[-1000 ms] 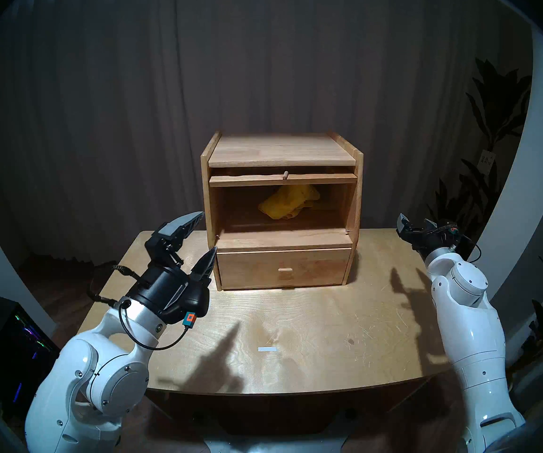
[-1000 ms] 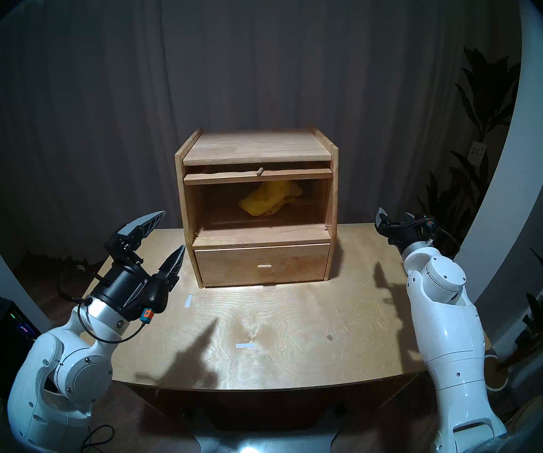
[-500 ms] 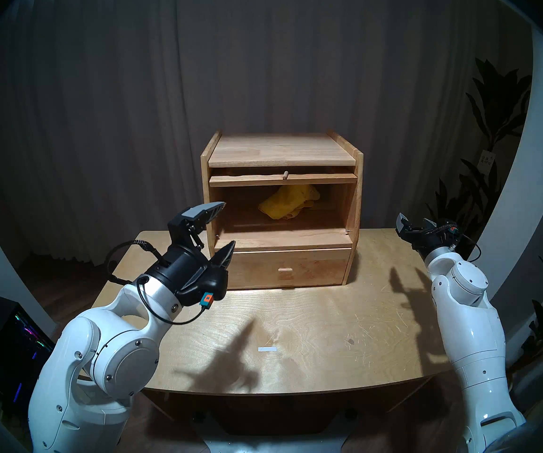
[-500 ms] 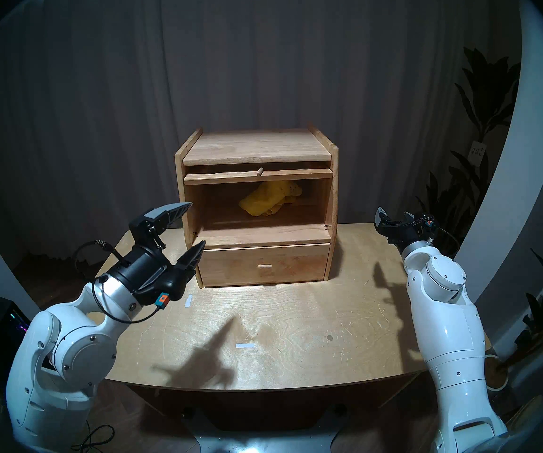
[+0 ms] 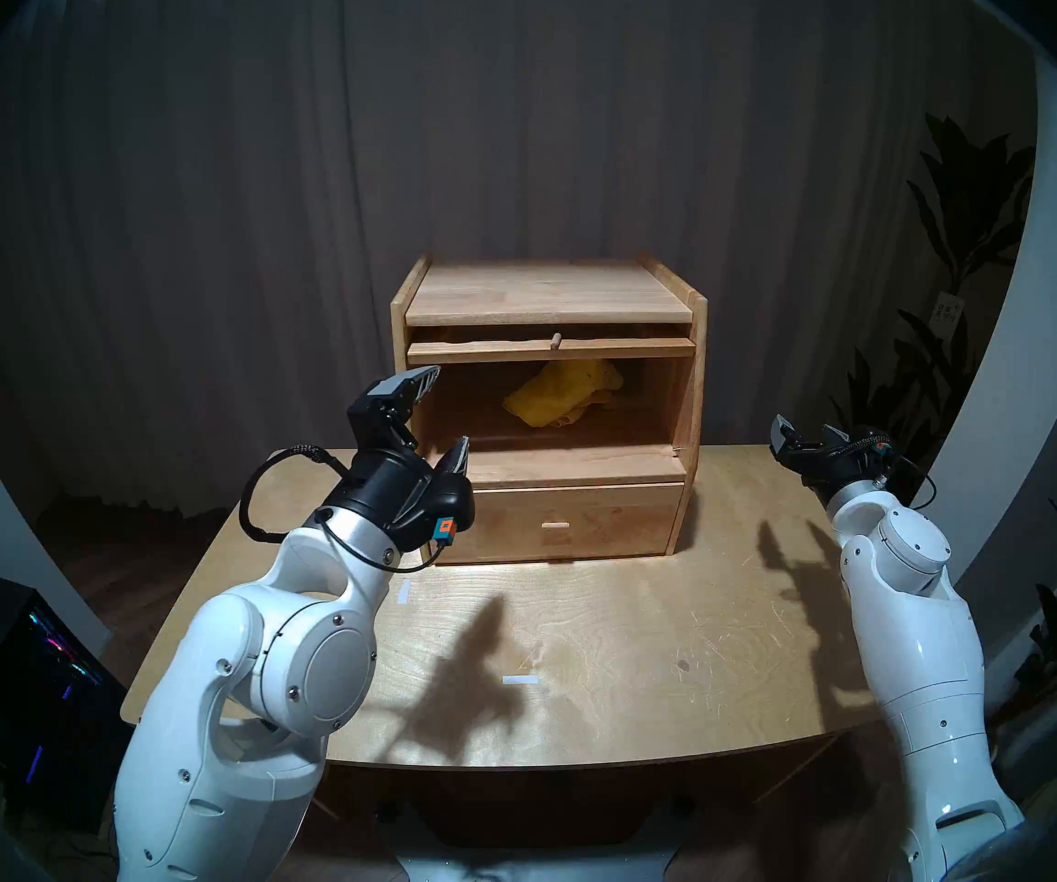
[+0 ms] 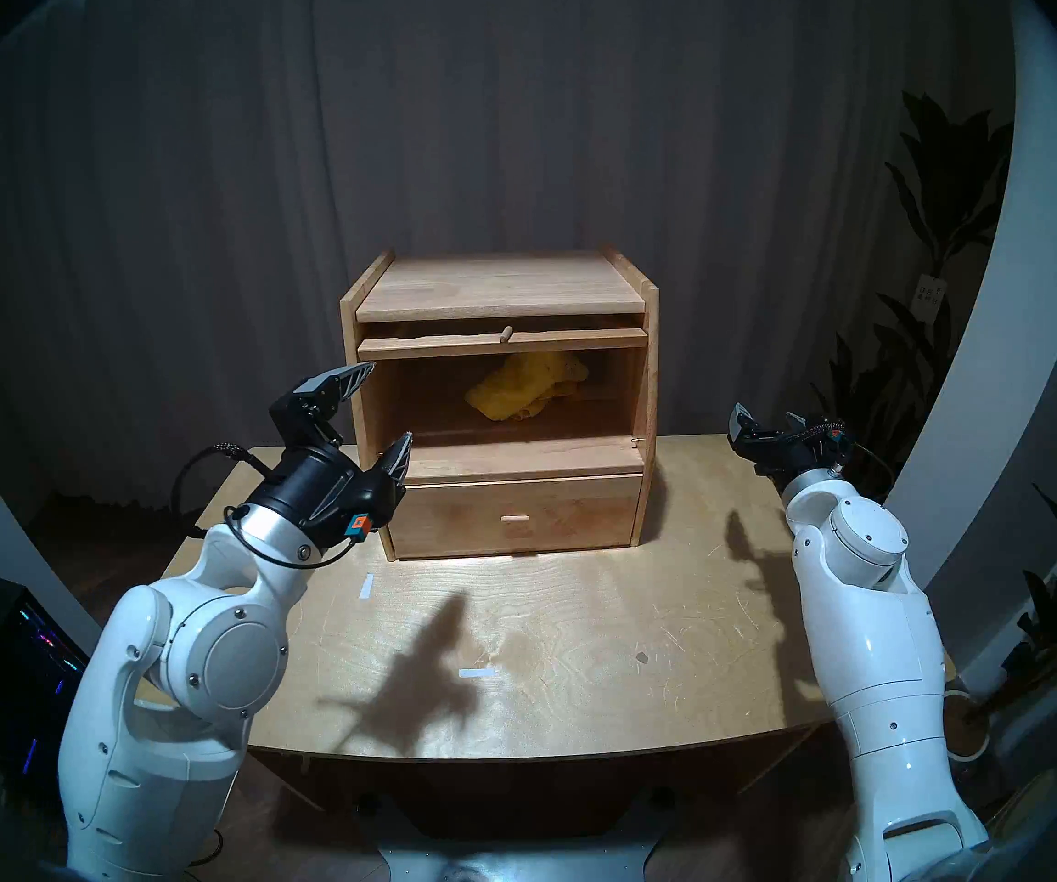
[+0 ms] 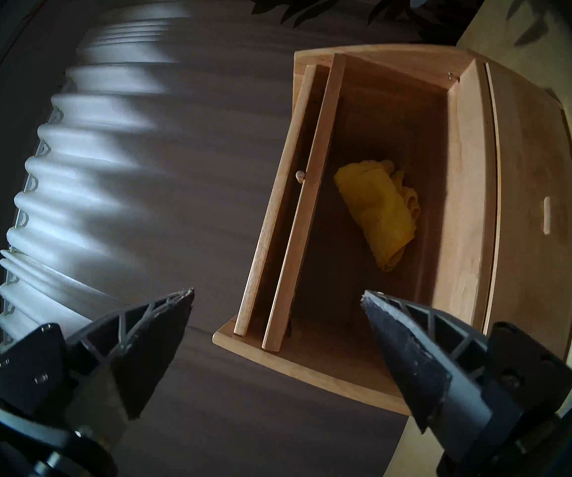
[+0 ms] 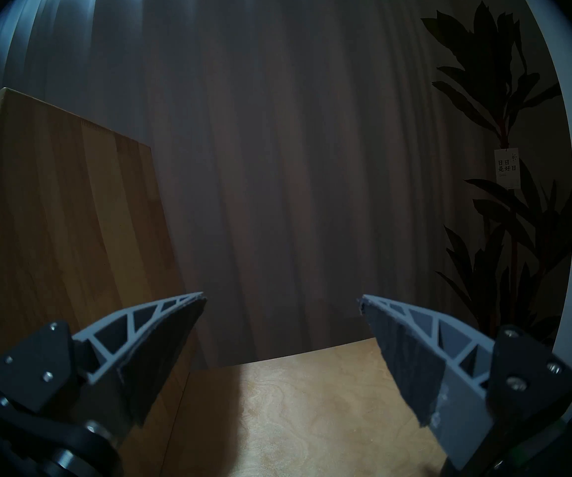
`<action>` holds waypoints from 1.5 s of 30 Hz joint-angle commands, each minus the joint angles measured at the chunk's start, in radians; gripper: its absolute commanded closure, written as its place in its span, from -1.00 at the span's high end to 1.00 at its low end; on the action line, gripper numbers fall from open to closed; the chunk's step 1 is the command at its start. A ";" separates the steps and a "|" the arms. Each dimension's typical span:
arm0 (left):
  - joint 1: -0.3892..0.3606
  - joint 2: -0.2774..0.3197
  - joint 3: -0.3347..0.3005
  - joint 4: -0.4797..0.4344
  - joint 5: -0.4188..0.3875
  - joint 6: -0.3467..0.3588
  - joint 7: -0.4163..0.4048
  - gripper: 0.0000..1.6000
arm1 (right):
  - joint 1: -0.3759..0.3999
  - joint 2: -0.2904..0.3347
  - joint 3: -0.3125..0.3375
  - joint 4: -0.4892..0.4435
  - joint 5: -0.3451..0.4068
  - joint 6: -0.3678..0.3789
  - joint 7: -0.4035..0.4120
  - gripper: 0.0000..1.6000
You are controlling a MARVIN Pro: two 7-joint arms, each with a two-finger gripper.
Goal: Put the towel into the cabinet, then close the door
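Left pincer (image 5: 446, 411) (spread wide, empty) faces cabinet (image 5: 548, 295), towel (image 5: 561, 394) lying well inside beyond it.

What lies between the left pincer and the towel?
Nothing: only bare compartment floor separates the open left pincer from the towel inside the cabinet, per the left wrist view.

cabinet (image 5: 548, 301): on the counter (image 5: 628, 639), toward its back edge, near the middle
towel (image 5: 561, 394): inside the upper compartment, toward the back
door (image 5: 548, 351): lying flat under the cabinet top, above the towel
drawer (image 5: 567, 521): below the compartment
left hand (image 5: 443, 413): spread wide before the cabinet's left front corner
right hand (image 5: 806, 436): spread wide, right of the cabinet, apart from it
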 commanded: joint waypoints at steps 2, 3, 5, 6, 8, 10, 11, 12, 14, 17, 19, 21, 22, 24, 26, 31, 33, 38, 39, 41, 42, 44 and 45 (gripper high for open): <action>-0.122 -0.027 0.035 0.056 0.134 0.020 0.028 1.00 | 0.016 0.003 0.001 -0.016 -0.002 -0.009 0.002 1.00; -0.140 -0.025 0.042 0.068 0.149 0.020 0.020 1.00 | 0.016 0.003 0.001 -0.016 -0.002 -0.010 0.002 1.00; -0.148 -0.041 0.054 0.082 0.198 0.027 0.027 1.00 | 0.016 0.004 0.001 -0.015 -0.001 -0.010 0.003 1.00; -0.174 -0.047 0.063 0.095 0.215 0.031 0.023 1.00 | 0.016 0.004 0.001 -0.015 -0.001 -0.010 0.004 1.00; -0.172 -0.050 0.064 0.096 0.229 0.031 0.026 1.00 | 0.016 0.004 0.001 -0.015 -0.001 -0.010 0.005 1.00; -0.185 -0.060 0.075 0.105 0.263 0.033 0.024 1.00 | 0.016 0.004 0.001 -0.014 0.000 -0.010 0.006 1.00; -0.206 -0.065 0.082 0.116 0.273 0.034 0.022 1.00 | 0.016 0.004 0.001 -0.014 0.000 -0.009 0.006 1.00; -0.209 -0.070 0.085 0.120 0.287 0.035 0.021 1.00 | 0.017 0.004 0.001 -0.014 0.000 -0.009 0.007 1.00; -0.233 -0.089 0.103 0.136 0.326 0.036 0.014 1.00 | 0.017 0.005 0.001 -0.013 0.000 -0.010 0.008 1.00; -0.270 -0.119 0.131 0.161 0.377 0.035 0.005 1.00 | 0.017 0.005 0.001 -0.012 0.000 -0.010 0.010 1.00; -0.327 -0.120 0.147 0.191 0.387 0.034 -0.010 1.00 | 0.018 0.005 0.001 -0.012 0.000 -0.010 0.010 1.00; -0.306 -0.144 0.153 0.199 0.413 0.033 -0.011 1.00 | 0.018 0.005 0.001 -0.012 0.000 -0.011 0.011 1.00; -0.318 -0.155 0.158 0.213 0.420 0.032 -0.021 1.00 | 0.018 0.005 0.001 -0.012 0.000 -0.011 0.011 1.00; -0.331 -0.175 0.161 0.232 0.436 0.032 -0.032 1.00 | 0.018 0.005 0.001 -0.012 0.000 -0.011 0.012 1.00; -0.349 -0.198 0.163 0.252 0.437 0.028 -0.057 1.00 | 0.018 0.005 0.001 -0.011 0.000 -0.011 0.013 1.00; -0.392 -0.229 0.144 0.310 0.483 0.028 -0.092 1.00 | 0.019 0.006 0.001 -0.011 -0.001 -0.011 0.014 1.00; -0.426 -0.241 0.135 0.339 0.493 0.028 -0.110 1.00 | 0.019 0.006 0.001 -0.010 -0.001 -0.011 0.015 1.00; -0.457 -0.274 0.114 0.381 0.531 0.018 -0.139 1.00 | 0.019 0.006 0.001 -0.010 -0.002 -0.012 0.016 1.00; -0.475 -0.281 0.113 0.396 0.539 0.015 -0.149 1.00 | 0.020 0.006 0.001 -0.010 -0.003 -0.012 0.016 1.00; -0.486 -0.295 0.109 0.413 0.554 0.008 -0.161 1.00 | 0.020 0.006 0.001 -0.011 -0.003 -0.013 0.016 1.00; -0.497 -0.307 0.108 0.427 0.560 0.006 -0.170 1.00 | 0.020 0.005 0.001 -0.011 -0.004 -0.013 0.017 1.00; -0.512 -0.321 0.108 0.454 0.583 -0.003 -0.188 1.00 | 0.020 0.005 0.001 -0.011 -0.005 -0.014 0.016 1.00; -0.524 -0.329 0.107 0.470 0.590 -0.003 -0.196 1.00 | 0.020 0.005 0.001 -0.012 -0.005 -0.015 0.016 1.00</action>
